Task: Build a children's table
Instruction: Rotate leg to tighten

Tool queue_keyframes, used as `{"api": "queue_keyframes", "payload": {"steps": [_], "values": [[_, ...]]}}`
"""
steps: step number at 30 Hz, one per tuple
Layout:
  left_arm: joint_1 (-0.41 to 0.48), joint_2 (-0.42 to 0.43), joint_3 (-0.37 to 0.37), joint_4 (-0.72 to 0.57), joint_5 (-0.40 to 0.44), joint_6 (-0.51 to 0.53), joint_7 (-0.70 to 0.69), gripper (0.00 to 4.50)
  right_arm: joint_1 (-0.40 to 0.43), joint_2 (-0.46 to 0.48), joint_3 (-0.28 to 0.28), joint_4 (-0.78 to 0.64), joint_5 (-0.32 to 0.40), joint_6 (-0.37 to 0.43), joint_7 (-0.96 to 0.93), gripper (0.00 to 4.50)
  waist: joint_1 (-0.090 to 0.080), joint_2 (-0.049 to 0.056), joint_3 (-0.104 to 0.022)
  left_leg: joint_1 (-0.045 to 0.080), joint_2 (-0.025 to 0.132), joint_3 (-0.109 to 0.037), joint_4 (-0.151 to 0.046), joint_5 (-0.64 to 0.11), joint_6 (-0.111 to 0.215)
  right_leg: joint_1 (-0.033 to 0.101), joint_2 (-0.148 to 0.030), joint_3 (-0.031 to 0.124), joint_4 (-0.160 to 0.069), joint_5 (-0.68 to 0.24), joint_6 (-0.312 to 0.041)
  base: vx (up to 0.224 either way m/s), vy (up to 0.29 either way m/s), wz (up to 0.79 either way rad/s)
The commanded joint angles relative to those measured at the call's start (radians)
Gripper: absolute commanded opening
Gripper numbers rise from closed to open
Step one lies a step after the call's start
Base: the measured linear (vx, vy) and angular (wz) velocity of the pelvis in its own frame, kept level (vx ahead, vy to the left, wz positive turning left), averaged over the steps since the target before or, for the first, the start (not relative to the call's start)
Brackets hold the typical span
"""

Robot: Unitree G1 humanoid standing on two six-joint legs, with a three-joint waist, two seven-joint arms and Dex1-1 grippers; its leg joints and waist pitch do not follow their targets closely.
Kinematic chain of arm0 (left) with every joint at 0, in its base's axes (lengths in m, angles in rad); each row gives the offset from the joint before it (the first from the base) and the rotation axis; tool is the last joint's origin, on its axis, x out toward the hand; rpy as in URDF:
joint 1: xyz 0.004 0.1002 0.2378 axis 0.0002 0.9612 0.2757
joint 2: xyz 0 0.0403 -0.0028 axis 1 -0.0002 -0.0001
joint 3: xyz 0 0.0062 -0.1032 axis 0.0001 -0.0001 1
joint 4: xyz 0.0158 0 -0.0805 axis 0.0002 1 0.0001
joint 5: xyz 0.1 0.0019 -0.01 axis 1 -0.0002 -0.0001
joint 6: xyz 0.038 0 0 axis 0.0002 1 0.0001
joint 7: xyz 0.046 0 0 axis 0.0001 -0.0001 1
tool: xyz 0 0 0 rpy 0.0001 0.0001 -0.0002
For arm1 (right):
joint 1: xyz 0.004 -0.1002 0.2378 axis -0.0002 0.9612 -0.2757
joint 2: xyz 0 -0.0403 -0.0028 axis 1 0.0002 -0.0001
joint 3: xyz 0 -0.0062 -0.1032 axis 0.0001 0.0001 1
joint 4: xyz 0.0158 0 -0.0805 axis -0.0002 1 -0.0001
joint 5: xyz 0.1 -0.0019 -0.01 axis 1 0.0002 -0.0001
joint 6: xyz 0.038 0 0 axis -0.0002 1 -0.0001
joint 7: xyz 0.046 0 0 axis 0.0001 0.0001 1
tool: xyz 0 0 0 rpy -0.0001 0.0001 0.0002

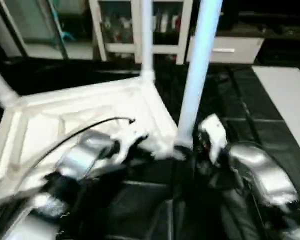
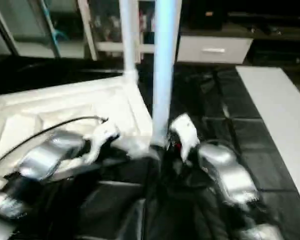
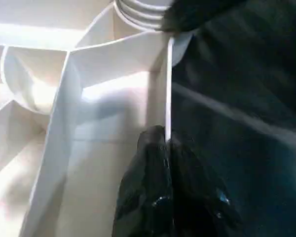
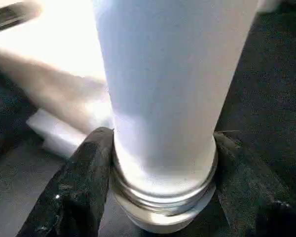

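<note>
White leg [image 4: 163, 84] held upright by right end effector [image 4: 163, 163]; left end effector [image 3: 165, 148], pinched on tabletop [image 3: 113, 94] rim, should steady it while the threads seat squarely.

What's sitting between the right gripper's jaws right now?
The threaded lower end of a white table leg sits between the right gripper jaws, which close on it from both sides, as the right wrist view shows.

Near leg [image 1: 197, 70] runs off the top edge, upper end unseen. Far leg [image 1: 146, 35] cut off the same way. Tabletop [image 1: 80, 120] near-left part hidden behind the left forearm [image 1: 82, 155] (blurred).
</note>
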State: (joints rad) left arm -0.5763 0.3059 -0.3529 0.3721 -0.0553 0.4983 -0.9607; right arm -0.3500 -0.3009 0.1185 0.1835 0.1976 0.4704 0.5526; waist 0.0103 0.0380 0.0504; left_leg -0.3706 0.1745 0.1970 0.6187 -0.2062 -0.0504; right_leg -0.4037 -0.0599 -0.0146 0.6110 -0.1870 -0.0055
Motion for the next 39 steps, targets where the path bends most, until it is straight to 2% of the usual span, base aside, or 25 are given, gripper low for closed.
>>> {"api": "queue_keyframes", "payload": {"steps": [1,2,6,7,8,9,10,12,14,15,20,21,23,24,25,26,28,30,31,32,33,34,36,37,39], "values": [[-0.03,-0.063,0.014,0.039,-0.025,-0.013,0.059,0.0,-0.04,0.047,-0.055,0.074,-0.026,-0.009,-0.159,2.67,-0.001,-0.011,-0.067,0.008,0.037,-0.025,-0.074,-0.125,0.014,0.048,-0.061,0.031,-0.072,-0.156,-0.237,0.0,0.0,0.0],[-0.063,-0.126,0.044,0.11,-0.019,-0.019,0.157,0.0,-0.077,0.109,-0.075,0.141,-0.045,-0.016,-0.272,2.67,-0.004,-0.01,-0.069,0.004,0.036,-0.027,-0.072,-0.109,0.021,0.052,-0.063,0.031,-0.068,-0.121,-0.248,0.0,0.0,0.0],[-0.105,-0.188,0.07,0.195,0.002,-0.036,0.274,0.0,-0.13,0.179,-0.098,0.234,-0.07,-0.022,-0.415,2.67,-0.003,-0.01,-0.073,0.004,0.034,-0.025,-0.068,-0.067,0.046,0.056,-0.063,0.031,-0.065,-0.047,-0.269,0.0,0.0,0.0],[-0.154,-0.241,0.078,0.295,0.045,-0.069,0.4,0.0,-0.199,0.257,-0.13,0.349,-0.077,-0.057,-0.565,2.67,-0.005,-0.008,-0.072,0.004,0.033,-0.024,-0.067,-0.072,0.059,0.054,-0.064,0.031,-0.067,-0.047,-0.272,0.0,0.0,0.0],[-0.156,-0.243,0.079,0.301,0.047,-0.072,0.407,0.0,-0.203,0.261,-0.131,0.355,-0.078,-0.06,-0.572,2.67,-0.005,-0.008,-0.072,0.004,0.033,-0.024,-0.067,-0.072,0.059,0.054,-0.064,0.031,-0.067,-0.047,-0.272,0.0,0.0,0.0],[-0.168,-0.256,0.083,0.324,0.056,-0.085,0.44,0.0,-0.221,0.279,-0.135,0.383,-0.08,-0.073,-0.6,2.67,-0.007,-0.007,-0.071,0.009,0.034,-0.023,-0.068,-0.101,0.05,0.05,-0.065,0.029,-0.073,-0.098,-0.268,0.0,0.0,0.0],[-0.183,-0.277,0.085,0.361,0.07,-0.106,0.484,0.0,-0.253,0.316,-0.146,0.434,-0.093,-0.111,-0.682,2.67,-0.002,-0.007,-0.068,0.012,0.036,-0.024,-0.071,-0.126,0.044,0.053,-0.066,0.029,-0.078,-0.136,-0.259,0.0,0.0,0.0],[-0.188,-0.283,0.082,0.373,0.077,-0.113,0.498,0.0,-0.267,0.329,-0.144,0.456,-0.099,-0.123,-0.704,2.67,-0.003,-0.002,-0.068,0.014,0.037,-0.025,-0.074,-0.147,0.032,0.05,-0.065,0.029,-0.079,-0.168,-0.244,0.0,0.0,0.0],[-0.194,-0.296,0.083,0.39,0.085,-0.124,0.507,0.0,-0.296,0.363,-0.137,0.506,-0.115,-0.169,-0.721,2.66,-0.007,-0.009,-0.066,0.011,0.037,-0.024,-0.076,-0.158,0.029,0.049,-0.065,0.028,-0.078,-0.16,-0.238,0.0,0.0,0.0],[-0.198,-0.301,0.086,0.401,0.084,-0.129,0.511,0.0,-0.305,0.372,-0.141,0.521,-0.119,-0.185,-0.724,2.66,-0.005,-0.008,-0.066,0.011,0.037,-0.025,-0.076,-0.162,0.03,0.049,-0.066,0.029,-0.078,-0.164,-0.236,0.0,0.0,0.0],[-0.188,-0.274,0.083,0.397,0.079,-0.15,0.466,0.0,-0.302,0.375,-0.154,0.473,-0.087,-0.265,-0.629,2.66,-0.003,-0.012,-0.068,0.007,0.037,-0.024,-0.075,-0.143,0.054,0.053,-0.068,0.03,-0.075,-0.143,-0.229,0.0,0.0,0.0],[-0.178,-0.255,0.075,0.397,0.081,-0.17,0.422,0.0,-0.281,0.35,-0.136,0.421,-0.073,-0.3,-0.536,2.66,-0.003,-0.012,-0.068,0.007,0.037,-0.024,-0.074,-0.135,0.062,0.053,-0.068,0.029,-0.075,-0.131,-0.234,0.0,0.0,0.0],[-0.157,-0.228,0.053,0.372,0.082,-0.181,0.348,0.0,-0.253,0.322,-0.126,0.362,-0.045,-0.303,-0.461,3.22,0.001,-0.013,-0.071,0.004,0.038,-0.023,-0.072,-0.108,0.084,0.056,-0.069,0.029,-0.07,-0.089,-0.246,0.0,0.0,0.0],[-0.153,-0.223,0.048,0.365,0.082,-0.182,0.332,0.0,-0.247,0.318,-0.128,0.352,-0.039,-0.303,-0.448,3.22,0.003,-0.013,-0.07,0.003,0.038,-0.024,-0.071,-0.1,0.092,0.058,-0.07,0.029,-0.069,-0.077,-0.249,0.0,0.0,0.0],[-0.137,-0.202,0.032,0.335,0.08,-0.178,0.285,0.0,-0.226,0.294,-0.127,0.308,-0.028,-0.287,-0.416,3.39,0.002,-0.011,-0.07,0.002,0.039,-0.024,-0.071,-0.094,0.105,0.056,-0.071,0.029,-0.067,-0.068,-0.255,0.0,0.0,0.0],[-0.126,-0.188,0.022,0.315,0.079,-0.174,0.254,0.0,-0.211,0.277,-0.126,0.278,-0.022,-0.276,-0.394,3.47,0.003,-0.014,-0.07,-0.001,0.04,-0.024,-0.072,-0.086,0.113,0.06,-0.071,0.028,-0.065,-0.059,-0.254,0.0,0.0,0.0],[-0.088,-0.138,-0.005,0.244,0.072,-0.18,0.162,0.0,-0.161,0.2,-0.114,0.174,0.008,-0.216,-0.266,3.57,0.002,-0.007,-0.067,0.003,0.045,-0.026,-0.073,-0.103,0.118,0.057,-0.07,0.029,-0.067,-0.074,-0.257,0.0,0.0,0.0],[-0.077,-0.12,-0.014,0.221,0.066,-0.176,0.127,0.0,-0.141,0.161,-0.099,0.14,0.01,-0.2,-0.214,3.8,0.002,-0.008,-0.066,0.005,0.046,-0.025,-0.075,-0.115,0.115,0.055,-0.069,0.028,-0.07,-0.091,-0.257,0.0,0.0,0.0],[-0.066,-0.101,-0.024,0.197,0.059,-0.17,0.091,0.0,-0.12,0.118,-0.083,0.104,0.01,-0.186,-0.161,3.87,0.004,-0.009,-0.061,0.009,0.048,-0.024,-0.078,-0.149,0.095,0.052,-0.067,0.029,-0.074,-0.148,-0.253,0.0,0.0,0.0],[-0.053,-0.076,-0.035,0.168,0.054,-0.181,0.044,0.0,-0.094,0.073,-0.07,0.064,0.004,-0.182,-0.111,3.9,0.007,-0.004,-0.059,0.014,0.051,-0.023,-0.08,-0.176,0.079,0.045,-0.067,0.032,-0.08,-0.183,-0.247,0.0,0.0,0.0],[-0.047,-0.065,-0.039,0.154,0.048,-0.185,0.019,0.0,-0.082,0.053,-0.066,0.045,0.005,-0.182,-0.088,4.0,0.01,-0.006,-0.06,0.014,0.051,-0.024,-0.08,-0.178,0.073,0.048,-0.067,0.031,-0.079,-0.187,-0.242,0.0,0.0,0.0],[-0.03,-0.03,-0.051,0.105,0.029,-0.185,-0.055,0.0,-0.037,-0.017,-0.049,-0.028,0.032,-0.158,0.017,4.13,0.014,-0.004,-0.059,0.016,0.051,-0.024,-0.084,-0.192,0.059,0.046,-0.066,0.032,-0.079,-0.201,-0.238,0.0,0.0,0.0],[-0.022,-0.016,-0.056,0.085,0.023,-0.189,-0.084,0.0,-0.019,-0.046,-0.04,-0.06,0.043,-0.148,0.059,4.25,0.018,-0.006,-0.058,0.015,0.052,-0.025,-0.084,-0.198,0.056,0.047,-0.067,0.033,-0.08,-0.207,-0.233,0.0,0.0,0.0],[-0.013,0.008,-0.062,0.046,0.003,-0.175,-0.133,0.0,0.015,-0.106,-0.01,-0.11,0.056,-0.141,0.144,4.25,0.019,0.0,-0.056,0.015,0.052,-0.025,-0.087,-0.212,0.049,0.044,-0.068,0.035,-0.081,-0.223,-0.229,0.0,0.0,0.0],[-0.004,0.03,-0.068,0.009,-0.012,-0.17,-0.179,0.0,0.045,-0.159,0.015,-0.156,0.071,-0.124,0.216,4.25,0.024,-0.004,-0.057,0.014,0.054,-0.026,-0.087,-0.208,0.051,0.048,-0.068,0.036,-0.08,-0.21,-0.224,0.0,0.0,0.0]]}}
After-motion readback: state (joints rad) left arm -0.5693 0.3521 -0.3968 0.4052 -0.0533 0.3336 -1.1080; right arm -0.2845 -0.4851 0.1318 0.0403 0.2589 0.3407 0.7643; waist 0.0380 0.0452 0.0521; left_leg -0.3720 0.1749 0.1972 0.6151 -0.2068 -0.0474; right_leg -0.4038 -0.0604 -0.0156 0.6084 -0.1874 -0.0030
